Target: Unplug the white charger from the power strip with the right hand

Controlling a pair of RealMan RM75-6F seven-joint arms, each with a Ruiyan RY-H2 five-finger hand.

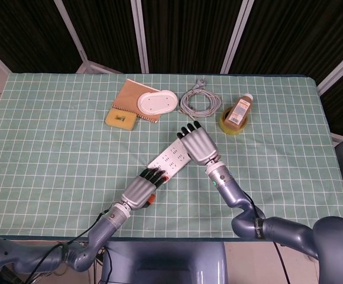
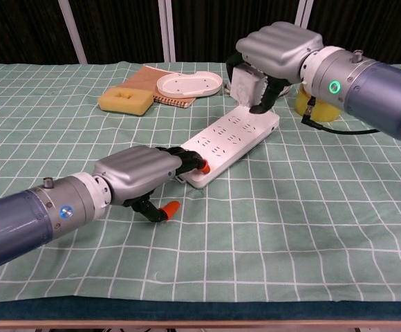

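Grasping the white cube-shaped charger, the right hand holds it in the air, clear above the far end of the long white plastic power strip, so the plug is out of its socket. The left hand lies at the near end of the strip, its dark fingers pressing there; it grasps nothing. In the head view, at about 12 o'clock from the right hand is a coiled grey cable, at 2 o'clock a brown bottle on a yellow tape roll, and at 10 o'clock a white oval dish on a brown notebook, beside a yellow sponge
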